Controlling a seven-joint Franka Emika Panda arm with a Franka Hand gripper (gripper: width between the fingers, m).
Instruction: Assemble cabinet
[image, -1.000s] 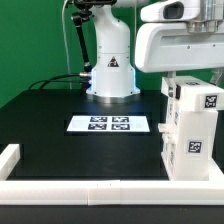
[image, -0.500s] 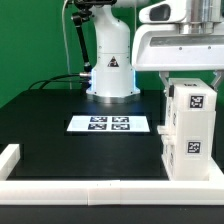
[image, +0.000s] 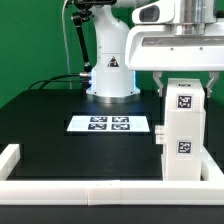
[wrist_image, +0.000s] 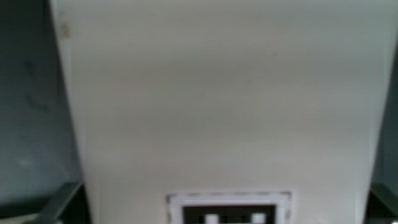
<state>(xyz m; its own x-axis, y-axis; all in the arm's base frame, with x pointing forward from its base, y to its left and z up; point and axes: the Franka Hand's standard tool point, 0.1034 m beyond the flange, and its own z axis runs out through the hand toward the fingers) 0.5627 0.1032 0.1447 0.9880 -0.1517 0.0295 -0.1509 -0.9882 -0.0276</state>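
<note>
the cabinet is a tall white box standing up on the black table, on the exterior view's right side, near the white rail that runs along the front edge. its long side goes up and down, and it looks straight, not leaning. two square black-and-white tags show on its front, one up high and one lower down. the gripper sits right on top of the cabinet, so the cabinet stands straight up below it. the big white wrist of the arm leaves the fingers in sight in the exterior view, one on each side of the cabinet's top, and in the wrist view the white side of the cabinet fills nearly all of the picture, with a tag low on it and only dark bits at the edges. but i cannot tell if the fingers are squeezing the cabinet or are apart from it. the marker board lies flat on the table, near the cabinet, toward the exterior view's left. i think the next move hangs on the box staying straight under the gripper; if it tips, it may fall.
</note>
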